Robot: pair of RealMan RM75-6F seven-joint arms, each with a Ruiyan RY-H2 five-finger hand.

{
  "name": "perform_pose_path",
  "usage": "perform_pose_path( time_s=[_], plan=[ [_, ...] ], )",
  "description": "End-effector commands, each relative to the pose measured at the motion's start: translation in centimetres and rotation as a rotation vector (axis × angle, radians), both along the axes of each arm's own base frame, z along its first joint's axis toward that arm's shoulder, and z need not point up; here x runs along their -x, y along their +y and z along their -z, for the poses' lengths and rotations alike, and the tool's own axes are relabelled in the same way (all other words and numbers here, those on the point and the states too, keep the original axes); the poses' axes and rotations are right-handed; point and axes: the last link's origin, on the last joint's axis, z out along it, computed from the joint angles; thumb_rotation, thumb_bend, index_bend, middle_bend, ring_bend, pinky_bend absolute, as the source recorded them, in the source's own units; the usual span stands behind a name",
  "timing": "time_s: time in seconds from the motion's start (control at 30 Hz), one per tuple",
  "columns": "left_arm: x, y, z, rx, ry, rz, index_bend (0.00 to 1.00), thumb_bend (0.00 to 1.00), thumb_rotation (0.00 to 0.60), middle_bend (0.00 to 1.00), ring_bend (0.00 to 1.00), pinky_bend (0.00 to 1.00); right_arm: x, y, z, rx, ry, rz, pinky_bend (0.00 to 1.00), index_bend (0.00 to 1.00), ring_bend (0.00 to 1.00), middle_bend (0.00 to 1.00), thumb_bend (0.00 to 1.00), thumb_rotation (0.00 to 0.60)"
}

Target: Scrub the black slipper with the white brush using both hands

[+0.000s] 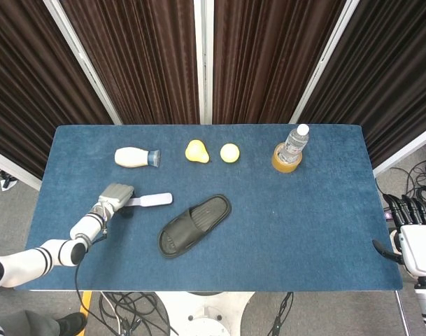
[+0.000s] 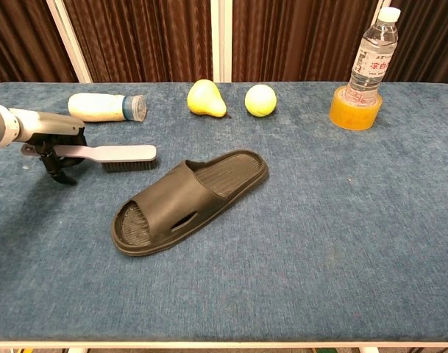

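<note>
Fingers [image 2: 56,168] of the left hand [image 2: 51,143] curl dark around the handle end of the white plastic brush [image 2: 117,154], gripping it; the brush lies roughly level just above the blue cloth-covered table [image 2: 341,220], bristles pointing down, its head toward the black rubber slipper [image 2: 187,198]. Brush and slipper are near but apart. The slipper lies sole down at the middle of the table, angled, its open toe strap toward the near edge. Behind the left hand a white bottle with a grey cap [image 2: 106,107] lies on its side. Along the far side sit a yellow pear [image 2: 205,98], a yellow-green ball [image 2: 260,100] and a clear water bottle [image 2: 373,55] standing inside a yellow tape roll [image 2: 354,109]. The right hand [image 1: 412,234] hangs off the table's right edge, holding nothing, fingers stretched out side by side.
</note>
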Motion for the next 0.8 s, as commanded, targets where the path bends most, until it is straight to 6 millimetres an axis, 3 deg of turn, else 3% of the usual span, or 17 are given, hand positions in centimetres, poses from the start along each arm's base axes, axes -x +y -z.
perform_pose_path(
  time_s=[0.03, 0.17, 0.37, 0.5, 0.6, 0.8],
  plan=[
    [0.2, 0.0, 0.2, -0.049, -0.039, -0.005, 0.95, 0.41, 0.6, 1.0, 0.92, 0.97, 0.0, 0.0, 0.1, -0.002, 0.001, 0.001, 0.0, 0.0, 0.0, 0.1, 0.11, 0.6],
    [0.2, 0.0, -0.1, -0.163, -0.136, 0.015, 1.0, 0.46, 0.6, 1.0, 1.0, 1.0, -0.1, 0.1, 0.1, -0.003, 0.002, 0.002, 0.0, 0.0, 0.0, 0.1, 0.11, 0.6],
    [-0.1, -0.6, -1.5, -0.314, -0.436, 0.042, 1.0, 0.51, 0.6, 1.0, 1.0, 1.0, -0.5, -0.1, 0.4, -0.021, 0.007, -0.007, 0.0, 0.0, 0.0, 0.1, 0.11, 0.6],
    [-0.3, -1.5, -2.6, -0.377, -0.576, 0.156, 1.0, 0.54, 0.6, 1.0, 1.0, 1.0, -1.6, -1.1, 1.4, -0.089, 0.016, -0.045, 0.0, 0.0, 0.0, 0.1, 0.11, 0.6],
    [-0.7, -2.9, -3.1, -0.383, -0.633, 0.26, 1.0, 0.54, 0.6, 1.0, 1.0, 1.0, -3.3, -2.6, 2.9, -0.185, 0.001, -0.109, 0.0, 0.0, 0.0, 0.11, 0.11, 0.6],
    [-0.9, -6.6, -3.0, -0.345, -0.582, 0.484, 1.0, 0.54, 0.6, 1.0, 1.0, 1.0, -9.5, -7.7, 7.4, -0.434, 0.005, -0.289, 0.0, 0.0, 0.0, 0.11, 0.11, 0.6]
  ],
)
